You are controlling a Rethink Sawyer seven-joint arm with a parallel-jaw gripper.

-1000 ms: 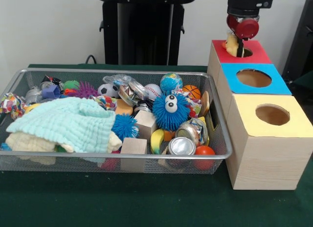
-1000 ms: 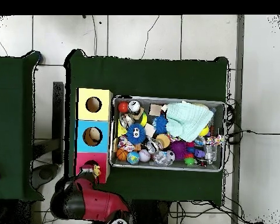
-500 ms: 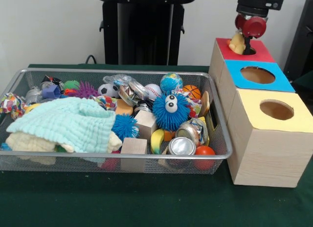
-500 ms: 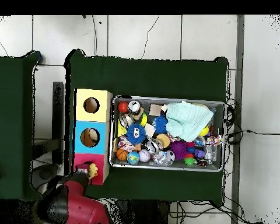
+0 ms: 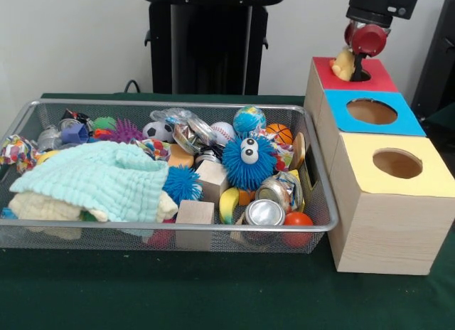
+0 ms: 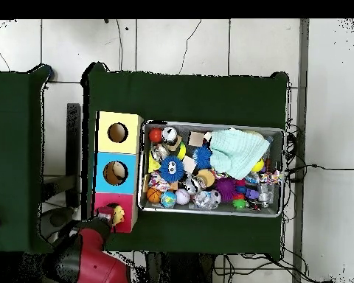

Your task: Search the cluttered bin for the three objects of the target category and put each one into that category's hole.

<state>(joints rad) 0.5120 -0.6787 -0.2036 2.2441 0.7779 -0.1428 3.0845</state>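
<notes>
The gripper (image 5: 359, 63), whose grip I cannot tell, is still over the red box's hole (image 5: 360, 75), with the yellow toy (image 5: 344, 62) beside it on the rim, undropped.

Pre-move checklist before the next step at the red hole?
1. Yellow toy at gripper: ok.
2. Toy over red hole: not ok, it sits beside the opening on the red top.
3. Grip state: cannot tell.
4. Blue hole and yellow hole unobstructed: ok.
5. Wire bin beside box, contents inside: ok.
</notes>
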